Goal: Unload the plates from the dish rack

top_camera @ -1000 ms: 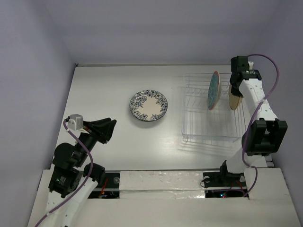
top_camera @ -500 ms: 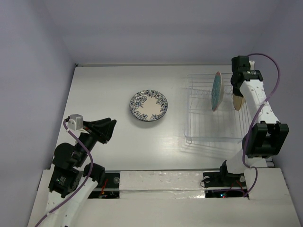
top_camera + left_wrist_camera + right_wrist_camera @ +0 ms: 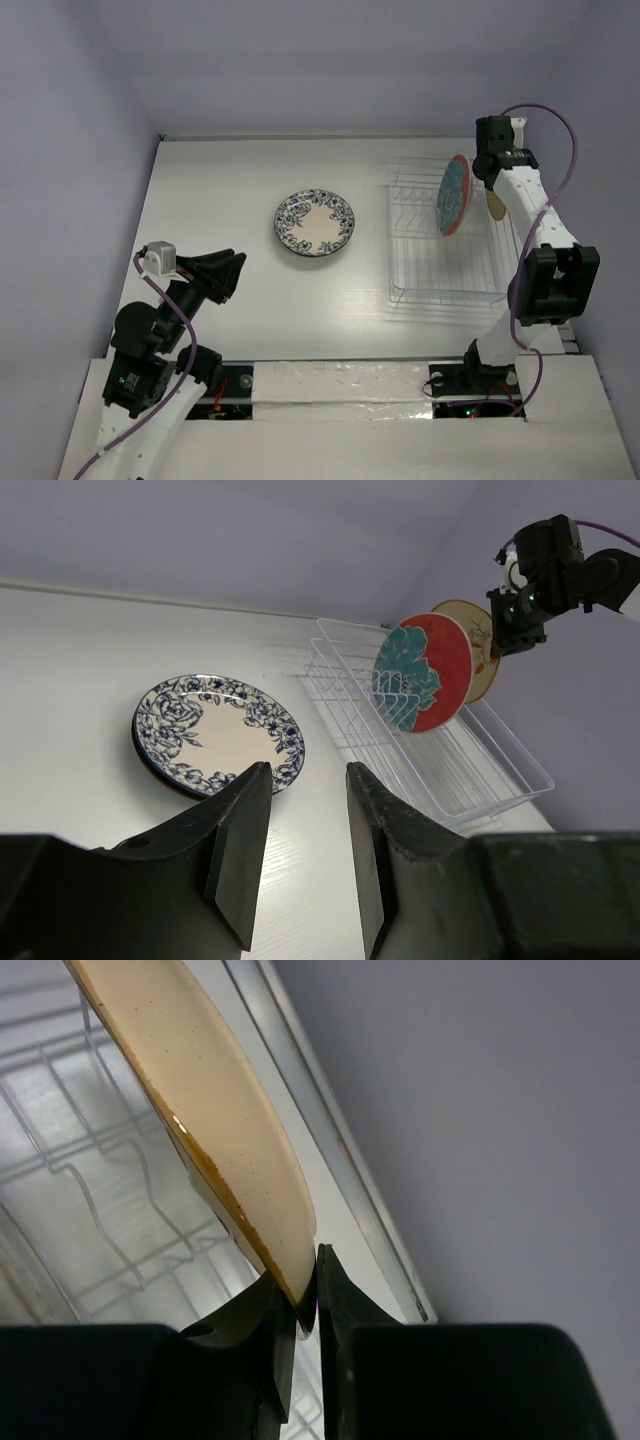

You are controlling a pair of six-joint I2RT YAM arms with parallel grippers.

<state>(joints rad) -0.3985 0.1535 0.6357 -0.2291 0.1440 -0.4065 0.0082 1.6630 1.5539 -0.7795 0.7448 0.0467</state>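
The right tool (image 3: 308,1295) is clamped on the rim of the cream-yellow floral plate (image 3: 220,1130), one finger on each face of the edge. The plate stands on edge and tilted over the thin wires of the dish rack (image 3: 90,1210). From above, the right tool (image 3: 493,188) hangs at the far right end of the rack, and only a sliver of the cream-yellow plate (image 3: 494,206) shows beneath it. Whether the plate's lower edge sits in a slot cannot be told.

Just beside it, toward the middle of the tabletop (image 3: 220,180), the red-and-teal floral plate (image 3: 453,195) stands upright in the pale wire dish rack (image 3: 445,262). The left wrist camera shows its patterned face (image 3: 425,673) partly covering the cream-yellow plate (image 3: 480,645) behind it, both at the far end of the rack (image 3: 460,770).

Well apart, the white plate with a blue patterned rim (image 3: 314,222) lies flat on the tabletop, left of the rack.

The left tool (image 3: 225,272) hovers near the front left, fingers spread and holding nothing. Its own camera looks between the parted fingers (image 3: 245,840) toward the blue-rimmed plate (image 3: 218,735).
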